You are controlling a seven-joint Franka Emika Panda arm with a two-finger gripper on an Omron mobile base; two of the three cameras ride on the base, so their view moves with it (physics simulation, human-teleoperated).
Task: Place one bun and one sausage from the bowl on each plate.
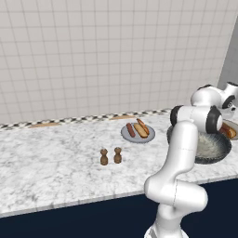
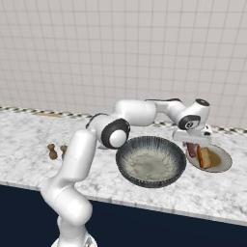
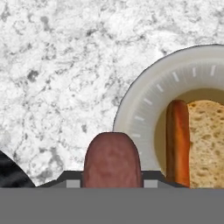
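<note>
1. The gripper point(image 3: 112, 179) hangs over the marble desk point(image 3: 57, 65), its jaws closed most of the way on a dark red sausage point(image 3: 112, 155). You have it by the middle, with one rounded end pointing at the hand camera.
2. The held sausage is just beside the rim of the near plate point(image 3: 144, 100), not yet over its centre. That plate already carries an open bun, its orange-brown half point(image 3: 177, 144) lying against the other point(image 3: 209, 144).
3. Expect the sausage to be light, smooth and round. It will likely roll once you let go, so release it low and well inside the rim. Keep the hold across its middle, since a grip near one end may let it swing.
4. The bun looks soft and porous. If you must shift it, take it across its narrow sides and squeeze gently.
5. The count: one bowl point(image 2: 126, 166), whose pale speckled inside looks empty from the right base view, and two plates.
6. The far plate point(image 1: 125, 135) holds a dark sausage, a bun and a third orange-brown piece, too small to name surely.
7. Two small brown shakers point(image 1: 104, 157) stand together on the desk, well apart from the plates.
</note>
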